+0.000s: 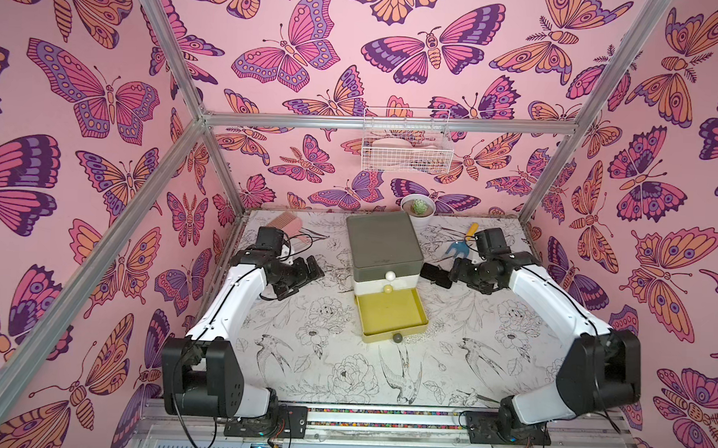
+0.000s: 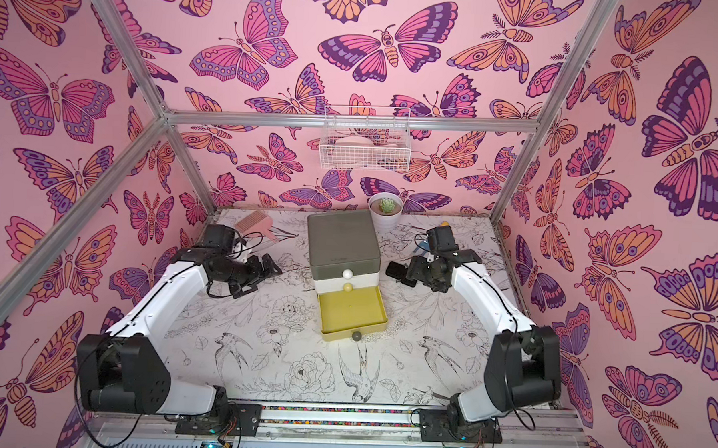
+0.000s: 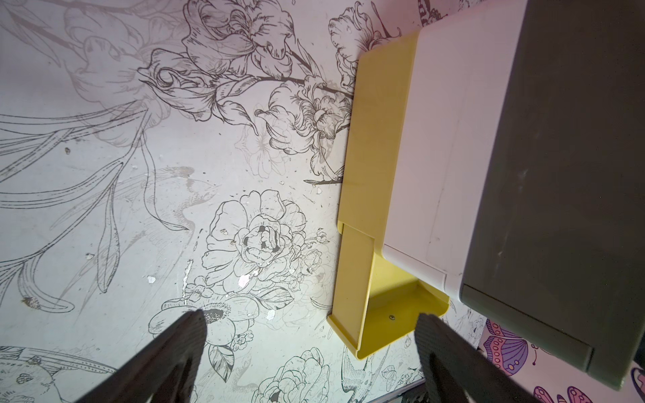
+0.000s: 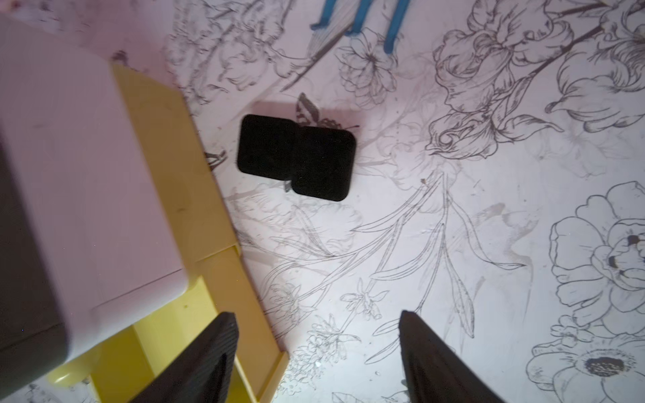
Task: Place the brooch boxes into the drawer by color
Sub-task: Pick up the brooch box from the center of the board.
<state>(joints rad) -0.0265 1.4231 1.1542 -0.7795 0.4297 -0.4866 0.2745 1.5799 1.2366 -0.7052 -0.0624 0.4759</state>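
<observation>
The drawer (image 1: 383, 251) chest stands mid-table in both top views, with its grey-green and white tiers shut. Its yellow bottom tier (image 1: 390, 318) (image 2: 351, 316) is pulled out, and nothing lies in it. Two black brooch boxes (image 4: 267, 146) (image 4: 323, 164) lie touching on the table just right of the chest (image 1: 434, 275). My right gripper (image 4: 316, 335) (image 1: 455, 273) hovers open beside them, holding nothing. Left of the chest my left gripper (image 3: 310, 331) (image 1: 302, 283) is wide open and empty, near the yellow tier's corner (image 3: 384, 314).
A blue-and-yellow toy fork (image 1: 462, 242) lies behind the right gripper, with its tines showing in the right wrist view (image 4: 359, 17). A white pot with a succulent (image 1: 417, 209) stands behind the chest. A pink comb (image 1: 284, 222) lies at the back left. A wire basket (image 1: 406, 148) hangs on the wall.
</observation>
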